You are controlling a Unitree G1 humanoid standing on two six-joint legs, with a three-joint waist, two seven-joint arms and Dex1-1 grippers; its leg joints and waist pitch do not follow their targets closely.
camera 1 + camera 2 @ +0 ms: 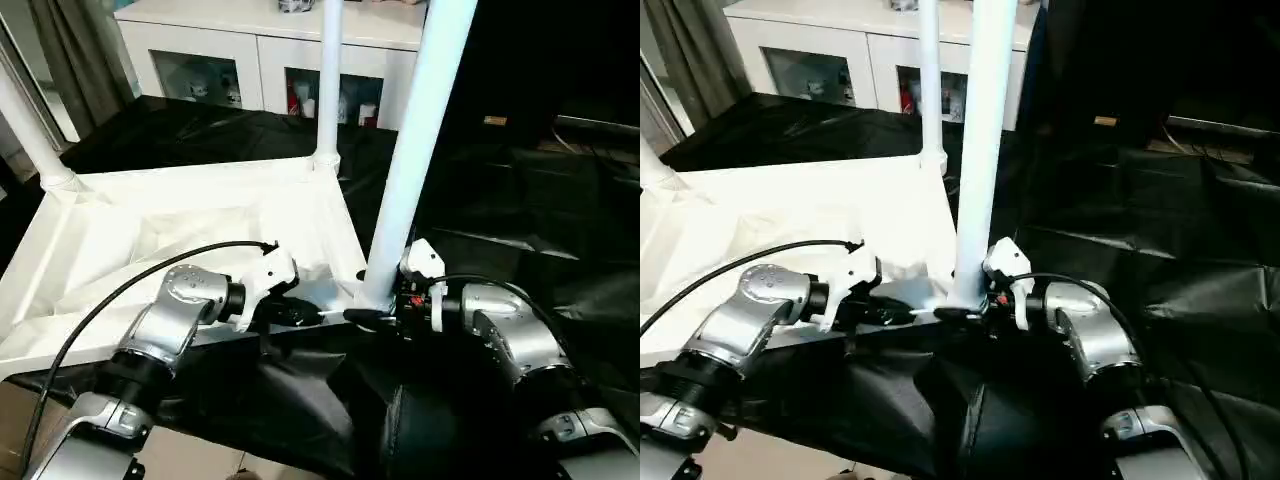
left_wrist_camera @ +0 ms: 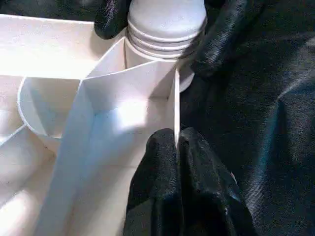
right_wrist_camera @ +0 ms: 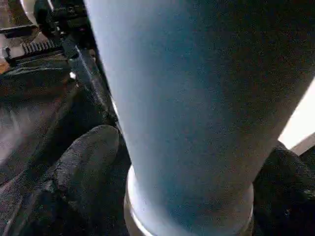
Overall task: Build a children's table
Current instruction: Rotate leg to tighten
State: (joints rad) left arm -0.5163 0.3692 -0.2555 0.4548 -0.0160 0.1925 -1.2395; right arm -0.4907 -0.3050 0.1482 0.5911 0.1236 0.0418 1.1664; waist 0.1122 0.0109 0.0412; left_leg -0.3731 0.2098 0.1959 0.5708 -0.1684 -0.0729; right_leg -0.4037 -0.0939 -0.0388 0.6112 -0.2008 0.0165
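The children's table lies upside down, its white top (image 1: pixel 150 230) on the black cloth. Three white legs stand up from its corners: one at the near right (image 1: pixel 420 130), one at the far right (image 1: pixel 329 80), one at the left (image 1: pixel 30 130). My left gripper (image 2: pixel 176 140) is shut on the thin rim wall of the top, just beside the near-right corner socket. My right gripper (image 1: pixel 375 312) straddles the base of the near-right leg (image 3: pixel 197 98), one black finger (image 3: pixel 83 162) on each side. A narrow gap shows at the leg, so the jaws stand open.
A white glass-door cabinet (image 1: pixel 260 50) stands behind the black-draped work table (image 1: pixel 520 220). A grey curtain (image 1: pixel 70 50) hangs at the far left. The near table edge runs just under my left forearm, with floor (image 1: pixel 190 455) below.
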